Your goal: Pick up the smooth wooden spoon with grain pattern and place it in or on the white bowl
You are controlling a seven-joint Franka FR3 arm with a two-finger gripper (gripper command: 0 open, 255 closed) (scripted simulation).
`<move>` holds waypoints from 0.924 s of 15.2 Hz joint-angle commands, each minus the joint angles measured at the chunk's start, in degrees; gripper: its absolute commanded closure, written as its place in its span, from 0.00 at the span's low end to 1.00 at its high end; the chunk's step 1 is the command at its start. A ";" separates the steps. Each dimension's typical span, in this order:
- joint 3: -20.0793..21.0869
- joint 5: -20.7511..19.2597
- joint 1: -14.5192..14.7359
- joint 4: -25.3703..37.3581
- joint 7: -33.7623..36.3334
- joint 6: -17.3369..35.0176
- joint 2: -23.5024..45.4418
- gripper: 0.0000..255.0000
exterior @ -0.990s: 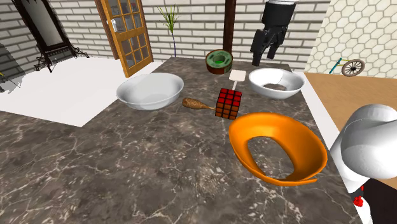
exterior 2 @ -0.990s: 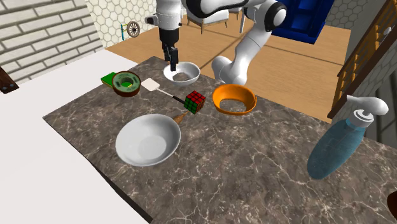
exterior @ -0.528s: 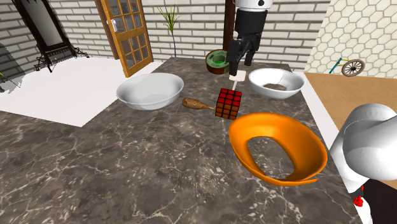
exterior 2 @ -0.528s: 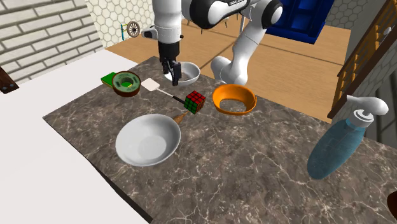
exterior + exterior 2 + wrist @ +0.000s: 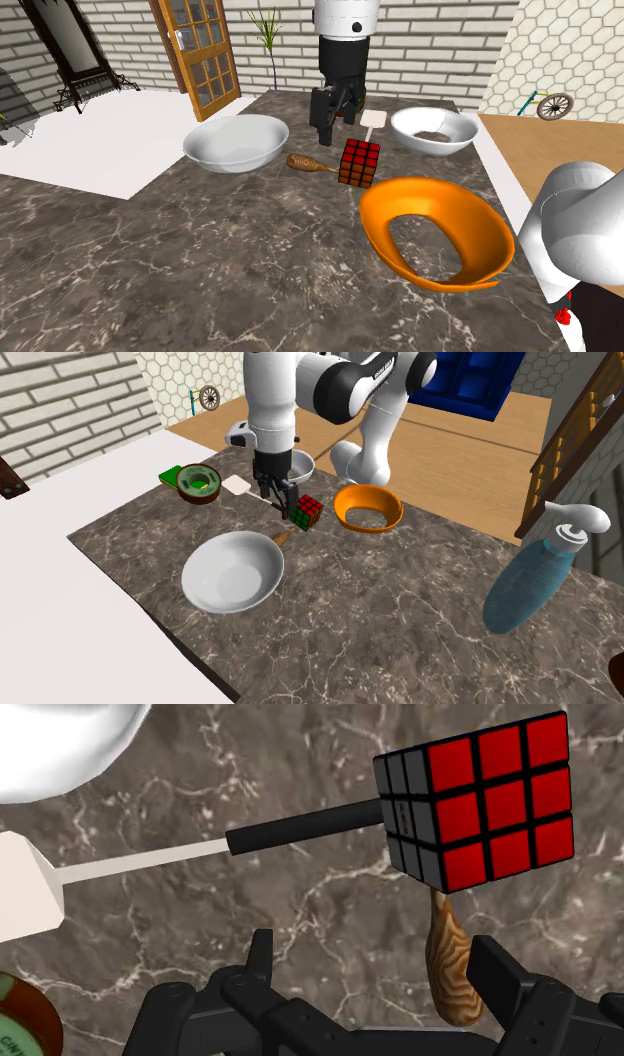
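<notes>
Quick status from me: my black two-finger gripper [image 5: 376,942] is hanging low over the dark marbled countertop [image 5: 200,260]. The fingers are spread wide apart with nothing pinched between them. The brown wooden spoon with the wavy grain [image 5: 310,163] is lying flat on the counter between the wide white bowl [image 5: 235,142] and the red-faced puzzle cube [image 5: 360,162]. One end of it runs right up to the cube. In the shoulder view the gripper sits just behind the spoon and above it, close but not on it. On the wrist cam the spoon falls in the gap between my fingers, way closer to one finger [image 5: 497,962] than the other. As far as I can tell neither finger is touching it. A spatula with a black handle and a flat white blade [image 5: 305,826] pokes out from the cube's side and lies on the counter past my fingertips. There's also a smaller white bowl [image 5: 433,130] off to the shoulder view's right of the cube. An orange bowl-shaped ring [image 5: 437,232] sits nearer my stand.
</notes>
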 commanded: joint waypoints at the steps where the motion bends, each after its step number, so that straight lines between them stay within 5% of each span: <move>1: 2.05 -0.06 0.88 2.45 0.98 0.18 2.85 0.00; 4: 4.56 -0.44 1.90 5.06 2.21 0.72 6.35 0.00; 14: 4.84 -0.26 2.05 -0.79 2.14 6.55 6.33 0.00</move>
